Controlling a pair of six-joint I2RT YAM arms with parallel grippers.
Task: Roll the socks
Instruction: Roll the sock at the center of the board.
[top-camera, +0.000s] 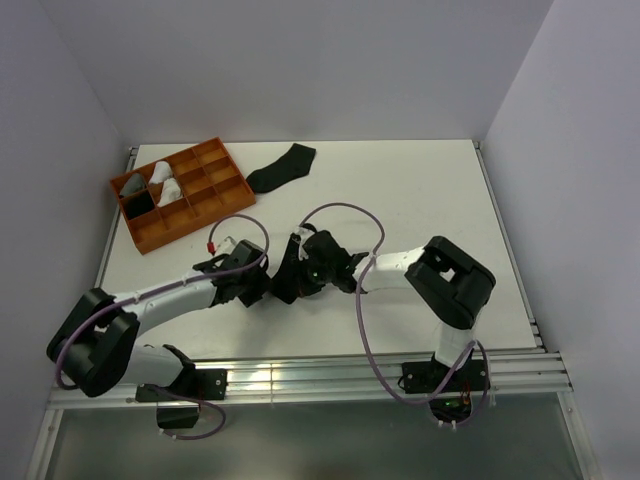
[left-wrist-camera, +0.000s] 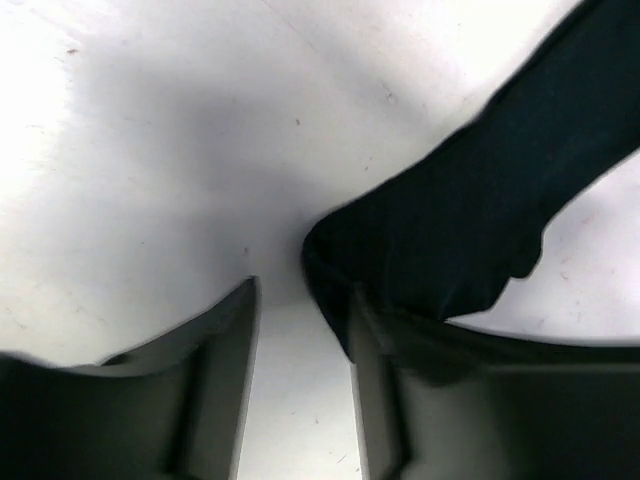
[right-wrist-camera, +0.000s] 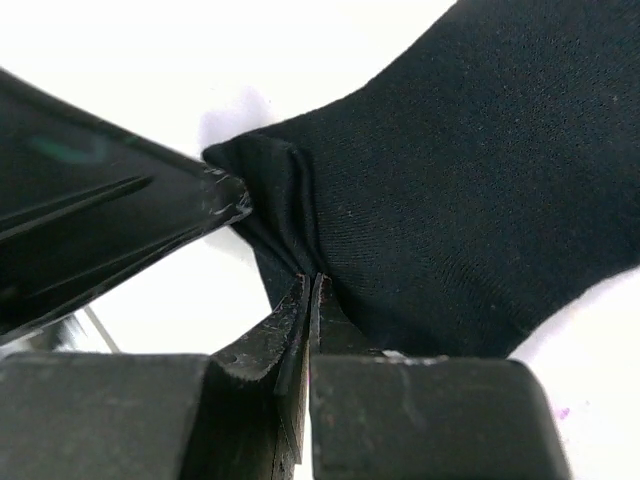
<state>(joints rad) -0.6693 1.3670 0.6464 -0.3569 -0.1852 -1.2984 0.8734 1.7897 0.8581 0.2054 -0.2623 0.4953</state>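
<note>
Top view first: your left gripper (top-camera: 262, 285) and right gripper (top-camera: 290, 272) are nose to nose mid-bench (top-camera: 420, 200), so tightly packed that the fabric under them is hidden. Swing either wrist carelessly and the two could knock together. A spare sock (top-camera: 282, 168) lies flat, well apart, just beside the orange tray (top-camera: 200, 222).

Left wrist now: the jaws stand apart with the sock's corner partly between them. The black sock (left-wrist-camera: 470, 230) sits up and to the right, its folded end draped against the right-hand finger (left-wrist-camera: 375, 380), partly inside the gap. This side pins nothing, so any fold you've made is free to spring open.

Right wrist: here the jaws are pressed together, nipping the sock's folded edge right at the tips, with the rest of the fabric spreading away up and to the right. That's a thin bite. Pull hard or twist fast and I'd expect the cloth to slide out. A finger (right-wrist-camera: 120, 230) of the left gripper touches the same fold from the left.
</note>
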